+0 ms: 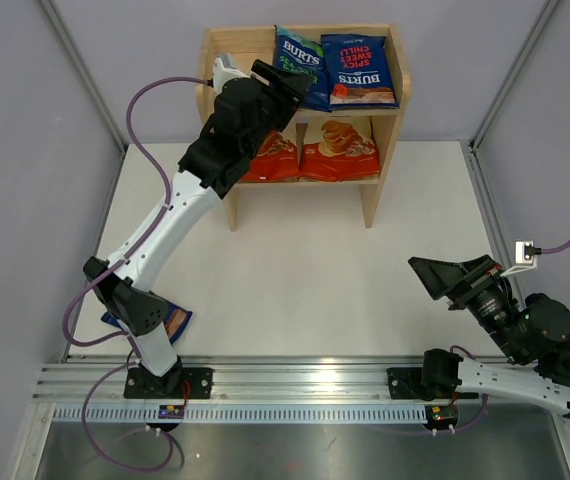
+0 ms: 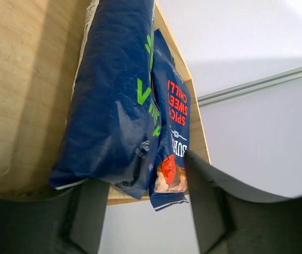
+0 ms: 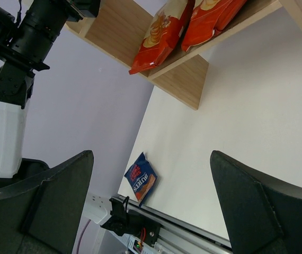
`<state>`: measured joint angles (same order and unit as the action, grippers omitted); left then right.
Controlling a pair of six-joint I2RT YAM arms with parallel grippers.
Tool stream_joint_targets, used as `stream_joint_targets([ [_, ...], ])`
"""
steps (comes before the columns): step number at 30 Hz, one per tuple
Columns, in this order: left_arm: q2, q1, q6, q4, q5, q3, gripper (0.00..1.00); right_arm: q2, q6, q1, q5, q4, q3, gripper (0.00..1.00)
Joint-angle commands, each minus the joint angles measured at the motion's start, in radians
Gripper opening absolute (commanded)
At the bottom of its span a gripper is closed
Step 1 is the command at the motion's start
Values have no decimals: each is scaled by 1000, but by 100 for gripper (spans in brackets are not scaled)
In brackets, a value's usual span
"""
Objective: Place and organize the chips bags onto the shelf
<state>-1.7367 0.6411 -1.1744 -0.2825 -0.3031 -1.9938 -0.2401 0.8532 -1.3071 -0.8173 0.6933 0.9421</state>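
The wooden shelf (image 1: 233, 205) holds two dark blue Burts chips bags on its top tier, a green-lettered one (image 1: 300, 62) and a red chilli one (image 1: 361, 70). Two red-orange cassava bags (image 1: 340, 150) lie on the lower tier. My left gripper (image 1: 290, 88) is at the top tier's left, beside the green-lettered bag. In the left wrist view that bag (image 2: 114, 106) and the red one (image 2: 173, 121) lie just beyond the open left gripper (image 2: 145, 211), which grips nothing. A third Burts bag (image 1: 172, 322) lies on the table by the left arm's base. My right gripper (image 1: 433, 280) hovers open and empty.
In the right wrist view the open right gripper (image 3: 151, 211) faces the loose Burts bag (image 3: 142, 177) near the table's front left edge. A metal rail (image 1: 295, 385) runs along the near edge. Grey walls with frame posts (image 1: 85, 70) enclose the white table (image 1: 305, 280).
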Motion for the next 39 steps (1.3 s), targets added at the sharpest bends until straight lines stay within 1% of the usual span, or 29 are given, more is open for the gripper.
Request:
stream_joint_targets([
  [1, -36, -4, 91, -188, -42, -103, 64, 1, 14, -3, -6, -14, -8, 99],
  [2, -46, -4, 97, -207, -42, -118, 69, 1, 15, -3, -8, -15, -9, 100],
  [5, -43, -3, 117, -244, -48, -122, 76, 7, 15, -3, -8, -15, -9, 99],
  [11, -35, -3, 154, -342, -74, -148, 79, 9, 15, -3, -3, -6, -3, 99],
  [13, -29, -3, 168, -372, -85, -154, 81, 5, 14, -3, -3, -3, -3, 99],
  [15, -23, -4, 180, -389, -91, -161, 83, 2, 14, -4, -2, -8, -3, 99],
  [19, 2, -4, 202, -405, -100, -142, 90, -1, 12, -3, 4, -12, -5, 100],
  [24, 38, -6, 214, -426, -129, -119, 94, -8, 4, -1, 13, -18, 0, 99],
  [29, 113, -14, 225, -428, -168, -54, 99, -24, -11, -3, 9, 0, 18, 100],
  [31, 143, -15, 229, -425, -174, -30, 99, -25, -22, -3, 4, -3, 20, 99],
  [34, 213, -17, 242, -403, -177, 48, 99, -27, -62, -3, -3, -9, 23, 99],
  [35, 264, -17, 245, -394, -176, 73, 99, -34, -87, -3, -5, -9, 24, 99],
  [36, 287, -14, 252, -385, -174, 126, 99, -41, -107, -3, -2, -14, 24, 99],
  [38, 345, -8, 282, -374, -195, 174, 99, -66, -175, -4, 23, -40, 18, 100],
  [39, 405, -3, 295, -373, -202, 203, 99, -76, -196, -3, 44, -55, 15, 99],
])
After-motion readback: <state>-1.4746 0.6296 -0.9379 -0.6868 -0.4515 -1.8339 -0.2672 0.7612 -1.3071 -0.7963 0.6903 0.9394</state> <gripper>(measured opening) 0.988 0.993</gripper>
